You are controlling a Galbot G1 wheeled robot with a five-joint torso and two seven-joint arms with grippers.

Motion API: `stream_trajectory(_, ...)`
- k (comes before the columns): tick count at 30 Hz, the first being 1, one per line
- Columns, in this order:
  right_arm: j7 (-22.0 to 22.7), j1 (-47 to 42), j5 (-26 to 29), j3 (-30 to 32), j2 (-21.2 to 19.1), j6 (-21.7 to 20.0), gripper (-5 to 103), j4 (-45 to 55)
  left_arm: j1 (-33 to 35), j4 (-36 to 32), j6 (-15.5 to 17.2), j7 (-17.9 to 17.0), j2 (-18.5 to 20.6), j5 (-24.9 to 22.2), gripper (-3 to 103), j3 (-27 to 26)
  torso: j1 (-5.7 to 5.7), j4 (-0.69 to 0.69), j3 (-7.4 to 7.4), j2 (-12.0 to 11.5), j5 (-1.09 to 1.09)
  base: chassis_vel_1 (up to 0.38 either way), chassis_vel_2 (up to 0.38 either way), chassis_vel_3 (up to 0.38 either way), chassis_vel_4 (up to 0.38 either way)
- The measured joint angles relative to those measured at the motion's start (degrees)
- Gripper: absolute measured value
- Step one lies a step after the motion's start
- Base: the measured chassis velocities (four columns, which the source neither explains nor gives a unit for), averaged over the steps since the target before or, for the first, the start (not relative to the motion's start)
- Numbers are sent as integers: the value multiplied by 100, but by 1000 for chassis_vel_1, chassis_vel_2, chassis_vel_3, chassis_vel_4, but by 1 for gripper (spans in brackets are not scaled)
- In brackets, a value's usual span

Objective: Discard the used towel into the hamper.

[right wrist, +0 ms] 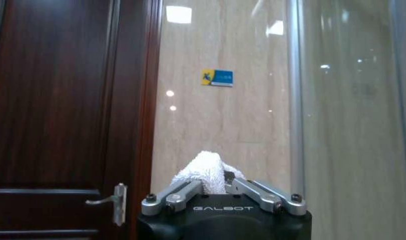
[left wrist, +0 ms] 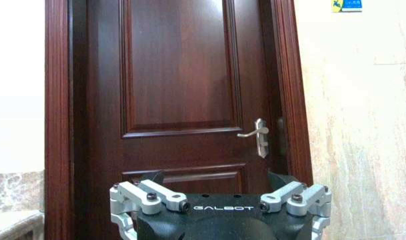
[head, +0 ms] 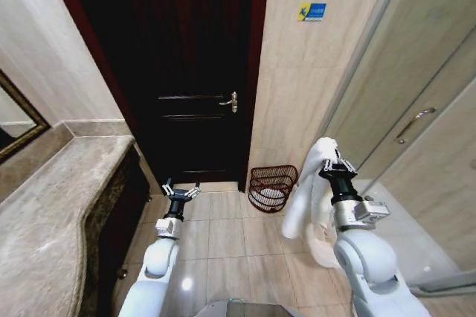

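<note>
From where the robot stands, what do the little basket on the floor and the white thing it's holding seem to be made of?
The hamper looks like thin bent wire or rattan with a dark reddish-brown coat: open bars you can see through; which, I can't tell. The towel, clamped in the right gripper, looks like white terry cloth: a fuzzy, nubby surface and soft drooping folds.

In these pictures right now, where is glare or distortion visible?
Head view: wide-angle bending of the door and walls, a glare spot on the floor tiles. Right wrist view: bright lamp reflections on the tiled wall and glass panel.
</note>
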Motion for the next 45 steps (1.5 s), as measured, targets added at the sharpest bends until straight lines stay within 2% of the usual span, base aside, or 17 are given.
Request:
stream_trajectory(5, 133, 627, 686, 125, -497, -230, 4, -84, -9, 65, -109, -59, -22, 116, 100, 27, 0, -1, 0, 0, -1, 0, 0, 0, 0)
stream_trajectory(7, 201, 1288, 1174, 162, -901, -284, 4, -396, 12, 81, -136, -86, -17, 250, 100, 38, 0, 1, 0, 0, 0, 0, 0, 0, 0)
stream_trajectory(10, 217, 1677, 1390, 150, -1135, -302, 4, -646, 31, 81, -126, -96, -13, 281, 100, 40, 1, 1, 0, 0, -1, 0, 0, 0, 0)
stream_trajectory(13, 245, 2631, 1921, -8, -1819, -323, 4, -1279, 75, 145, -45, -101, 47, 301, 100, 46, 1, 0, 1, -1, 4, 0, 0, 0, 0)
stream_trajectory(15, 256, 2855, 2024, -57, -1961, -326, 4, -1394, 77, 172, -22, -101, 54, 300, 100, 51, 1, 0, 1, -1, 5, 0, 0, 0, 0)
stream_trajectory(19, 257, 4549, 2659, -595, -2802, -390, 4, -2176, 45, 275, 100, -103, 57, 266, 100, 52, 1, 1, 0, 0, -5, 0, 0, 0, 0)
stream_trajectory(20, 257, 4549, 2659, -595, -2802, -390, 4, -2176, 45, 275, 100, -103, 57, 266, 100, 52, 1, 1, 0, 0, -5, 0, 0, 0, 0)
stream_trajectory(23, 185, 5992, 3287, -1141, -3267, -606, 4, -2808, 59, 85, 268, -129, 49, 136, 100, 10, 3, 1, 1, -1, -2, 0, 0, 0, 0)
stream_trajectory(26, 75, 6687, 3583, -1482, -3468, -681, 4, -3157, 101, 8, 296, -168, 8, 103, 100, -21, 0, -1, -1, 0, -4, 0, 0, 0, 0)
stream_trajectory(31, 58, 7561, 3903, -2101, -3507, -766, 4, -3499, 231, -52, 246, -234, -81, 121, 100, -83, 0, -4, 1, -1, 5, 0, 0, 0, 0)
stream_trajectory(33, 238, 8430, 4049, -2649, -3281, -843, 4, -3733, 382, -174, 252, -278, -18, 34, 100, -122, 0, -1, 0, 0, -4, 0, 0, 0, 0)
stream_trajectory(37, 579, 9263, 4246, -3166, -2905, -935, 4, -4095, 449, -250, 262, -306, 90, -39, 100, -203, 0, 1, 0, 0, -5, 0, 0, 0, 0)
stream_trajectory(38, 836, 9968, 4408, -3585, -2447, -980, 4, -4659, 428, -323, 312, -371, 166, -141, 100, -287, 0, 2, 0, 0, -1, 0, 0, 0, 0)
stream_trajectory(39, 859, 10094, 4411, -3647, -2349, -981, 4, -4796, 420, -330, 322, -382, 171, -154, 100, -292, 0, 2, 0, -1, -1, 0, 0, 0, 0)
stream_trajectory(40, 892, 10559, 4366, -3850, -1973, -961, 4, -5349, 379, -371, 368, -423, 184, -210, 100, -307, 1, 3, 1, -1, -5, 0, 0, 0, 0)
stream_trajectory(41, 892, 10559, 4366, -3850, -1973, -961, 4, -5349, 379, -371, 368, -423, 184, -210, 100, -307, 1, 3, 1, -1, -5, 0, 0, 0, 0)
stream_trajectory(45, 783, 11178, 4111, -4051, -1366, -884, 4, -6310, 343, -417, 400, -448, 180, -240, 100, -295, 1, 2, 0, 0, -4, 0, 0, 0, 0)
